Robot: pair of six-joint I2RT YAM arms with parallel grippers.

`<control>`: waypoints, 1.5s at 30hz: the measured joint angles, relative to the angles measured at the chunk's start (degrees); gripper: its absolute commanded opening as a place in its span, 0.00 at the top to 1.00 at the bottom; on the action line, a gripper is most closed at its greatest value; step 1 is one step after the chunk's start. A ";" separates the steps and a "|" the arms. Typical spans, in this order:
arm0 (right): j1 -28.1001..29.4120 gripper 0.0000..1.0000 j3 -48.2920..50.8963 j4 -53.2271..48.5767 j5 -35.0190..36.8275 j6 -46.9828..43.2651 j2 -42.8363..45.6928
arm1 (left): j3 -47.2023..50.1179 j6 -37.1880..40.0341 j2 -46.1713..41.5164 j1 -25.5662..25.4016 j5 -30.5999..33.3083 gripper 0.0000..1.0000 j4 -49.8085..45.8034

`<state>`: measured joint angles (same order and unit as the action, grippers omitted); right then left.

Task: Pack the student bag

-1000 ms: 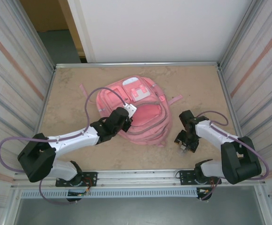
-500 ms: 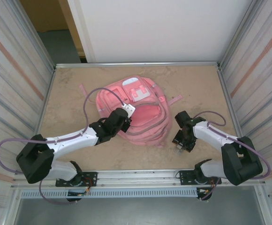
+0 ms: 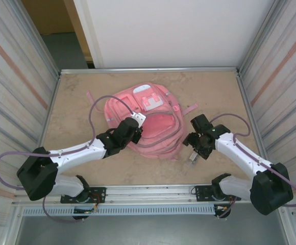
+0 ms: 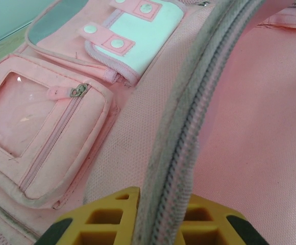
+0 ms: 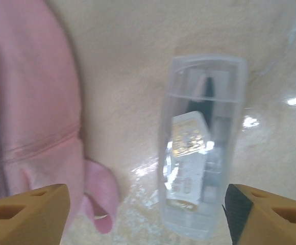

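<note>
Left gripper [image 3: 137,124]: closed down narrow, pinching the grey zipper band of the student bag [image 3: 161,122]; it sits over the bag's lower left part, just left of centre in the top view.
Left gripper, wrist view [image 4: 161,220]: two yellow fingers [image 4: 107,217] at the bottom edge, with the zipper band pressed between them.
Right gripper [image 3: 194,152]: jaws spread wide and holding nothing, low over the table just right of the bag's lower right corner.
Right gripper, wrist view [image 5: 145,206]: yellow fingertips in the bottom left and bottom right corners, far apart, with a clear plastic case between them.
Student bag: lies flat on the table [image 3: 76,102] at the centre of the top view, pockets facing up, with a pink strap [image 3: 191,108] trailing to the right.
Zipper band [image 4: 189,102]: runs from the bottom centre to the top right of the left wrist view, raised as a ridge above the pink fabric.
Window pocket [image 4: 46,132]: left side of the left wrist view, its zip closed.
White flap patch [image 4: 148,30]: top centre, crossed by two pink snap tabs.
Clear plastic case [image 5: 201,148]: lies on the table right of centre, apart from both fingers; its contents are too blurred to name.
Pink loop [image 5: 99,196]: lower left, at the bag's edge [image 5: 30,92], near the case but not touching it.
Purple cable [image 3: 94,109]: arches from the left arm over the bag's left side.
</note>
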<state>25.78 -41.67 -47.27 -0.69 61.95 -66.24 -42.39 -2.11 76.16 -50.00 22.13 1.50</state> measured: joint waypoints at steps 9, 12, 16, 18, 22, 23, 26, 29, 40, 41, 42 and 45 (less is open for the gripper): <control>-0.48 0.25 8.35 3.13 -0.87 1.29 -6.25 | 0.00 -1.46 0.00 0.00 -0.37 0.84 -0.02; -0.35 0.40 8.26 2.71 -0.57 1.95 -6.32 | 0.00 -1.68 0.00 0.00 -0.63 0.84 -0.07; -0.28 0.53 8.50 2.78 -0.33 2.40 -5.44 | 0.00 -2.03 0.00 0.00 -0.66 0.84 -0.22; -0.24 0.53 8.87 3.61 -0.46 2.54 -3.87 | 0.00 -2.29 0.00 0.00 -0.66 0.84 -0.22; -0.24 0.52 8.63 4.15 -0.76 3.06 0.44 | 0.09 -2.89 -0.02 0.00 -0.94 0.84 -0.20; -0.24 0.51 8.17 3.67 -0.98 3.65 1.60 | 0.09 -3.17 -0.02 0.00 -1.09 0.84 -0.22; 0.17 0.50 4.76 1.77 -2.08 5.55 4.15 | 0.09 -4.07 -0.35 0.00 -1.99 0.84 -0.48; 1.53 0.50 -0.42 1.09 -3.82 7.87 5.53 | 0.09 -4.61 -0.87 0.00 -4.17 0.83 -0.46; 11.72 0.49 -15.47 13.94 -9.92 18.47 -3.76 | -1.55 -10.36 -0.26 0.00 -14.32 0.85 3.13; 12.00 0.49 -15.85 15.43 -9.94 19.04 -5.07 | -1.55 -11.34 0.07 0.00 -15.08 0.85 3.85; 12.04 0.48 -16.09 16.85 -9.90 19.78 -6.56 | -1.55 -12.24 0.39 0.00 -15.72 0.86 4.55; 11.47 0.34 -16.31 19.28 -9.70 20.90 -11.02 | -1.55 -14.53 0.79 0.00 -16.79 0.86 5.90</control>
<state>37.26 -57.98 -27.99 -10.39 82.85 -77.25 -43.94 -16.64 76.95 -50.00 5.34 7.40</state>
